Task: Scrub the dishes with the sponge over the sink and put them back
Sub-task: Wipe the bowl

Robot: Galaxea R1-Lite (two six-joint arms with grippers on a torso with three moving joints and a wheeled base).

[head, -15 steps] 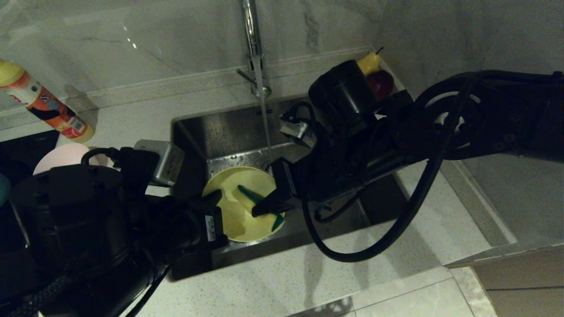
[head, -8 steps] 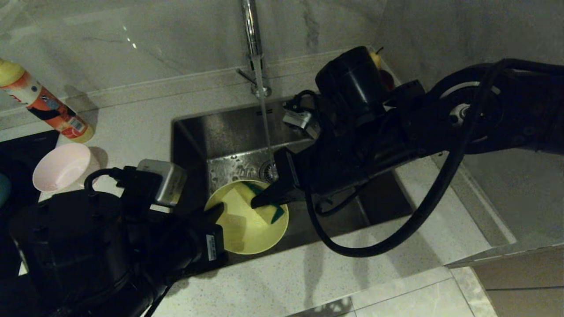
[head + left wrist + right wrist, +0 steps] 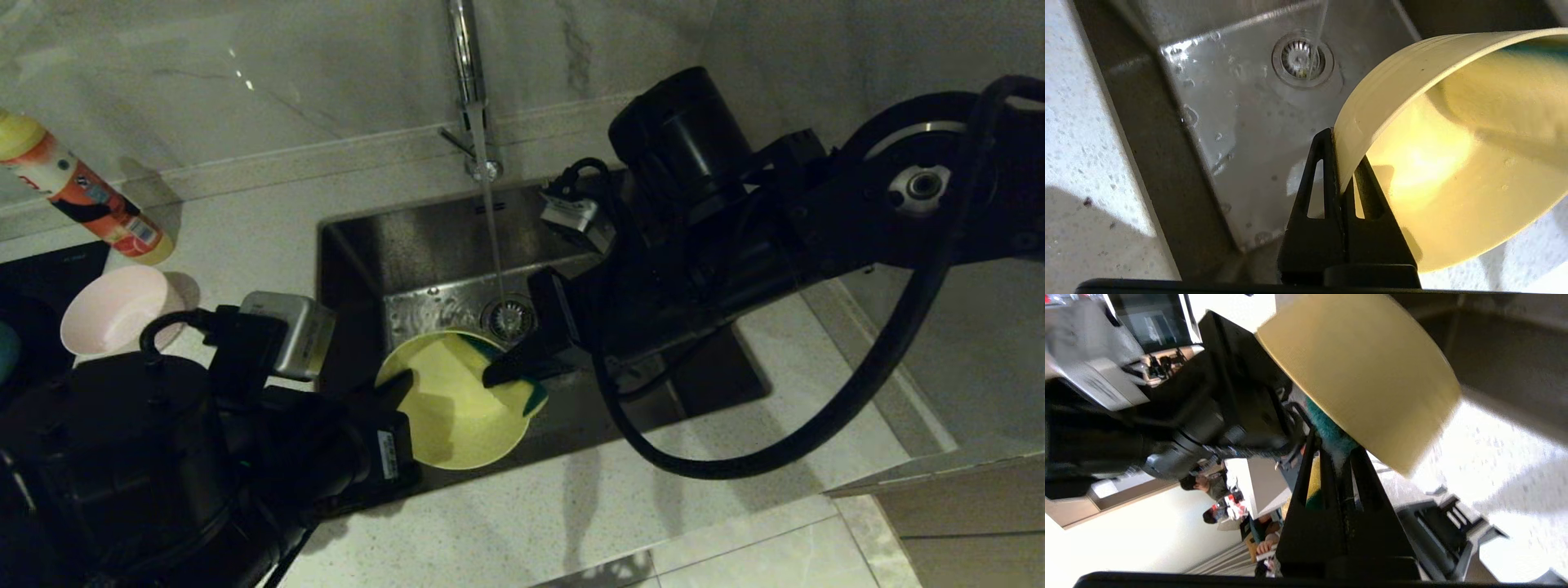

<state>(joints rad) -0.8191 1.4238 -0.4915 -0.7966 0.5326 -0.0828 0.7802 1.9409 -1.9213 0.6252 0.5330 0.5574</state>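
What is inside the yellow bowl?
The sponge is inside the yellow bowl, squeezed by the right claw. Its green face shows at the rim; the claw covers its middle. The left claw pinches the bowl's rim.

A yellow-capped bottle with an orange and white label (image 3: 79,190) is seen lying tilted on the pale speckled countertop (image 3: 531,523), near the marble backsplash (image 3: 245,73) at the far left. A black cooktop (image 3: 45,269) is partly shown just beside it. Pale floor tiles (image 3: 759,555) are visible below the counter edge.
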